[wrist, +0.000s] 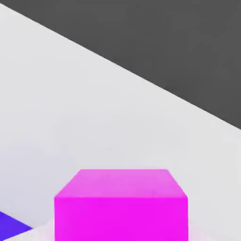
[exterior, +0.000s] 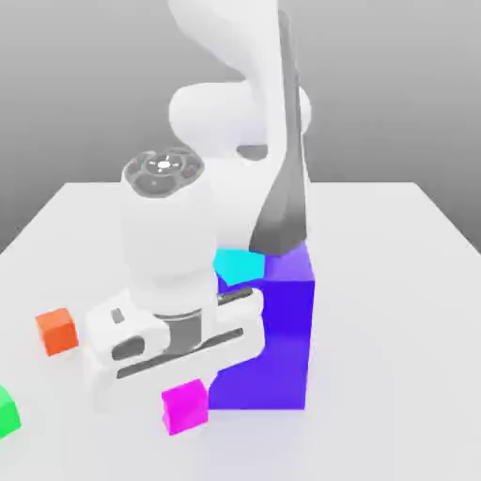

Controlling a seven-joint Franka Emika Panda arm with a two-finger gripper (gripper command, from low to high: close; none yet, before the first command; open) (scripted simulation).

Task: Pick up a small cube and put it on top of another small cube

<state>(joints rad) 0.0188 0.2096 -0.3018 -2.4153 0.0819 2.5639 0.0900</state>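
The small cube (exterior: 185, 406), bright magenta and plain-faced, sits directly under my white hand near the table's front, just in front of the big blue-violet block. In the hand view the same small cube (wrist: 120, 207) looms very close. My gripper (exterior: 180, 387) hangs low over the table and is shut on this cube. Its fingers are hidden behind the hand's body and the cube.
A tall blue-violet block (exterior: 272, 338) stands right beside the hand on the exterior view's right, and a corner of the block (wrist: 9, 227) appears in the hand view. A cyan cube (exterior: 240, 265) lies on top of the block, an orange cube (exterior: 56, 331) to the left, and a green object (exterior: 5, 411) at the left edge.
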